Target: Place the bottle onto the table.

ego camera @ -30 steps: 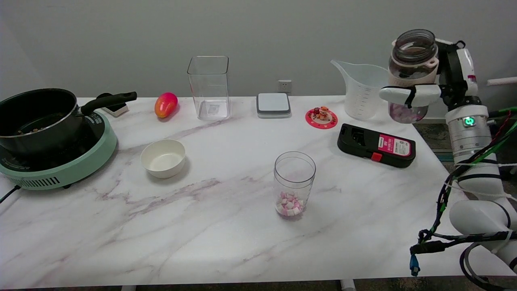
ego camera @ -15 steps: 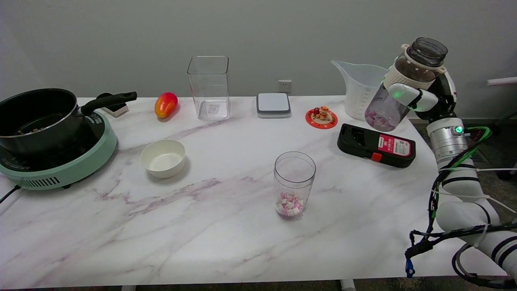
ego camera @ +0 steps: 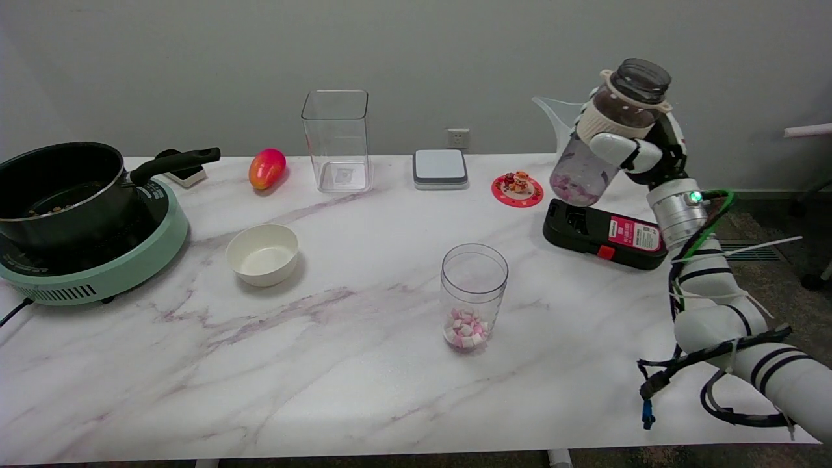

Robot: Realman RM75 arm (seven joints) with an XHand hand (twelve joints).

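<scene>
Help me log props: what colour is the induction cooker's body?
Mint green, head view.

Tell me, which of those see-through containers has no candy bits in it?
The tall square container at the back, beside the mango. The round jar mid-table and the bottle in the right hand both hold pink and white pieces.

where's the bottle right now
In the head view the bottle is at the far right, tilted and held in the air by the right robot hand, above the black device.
</scene>
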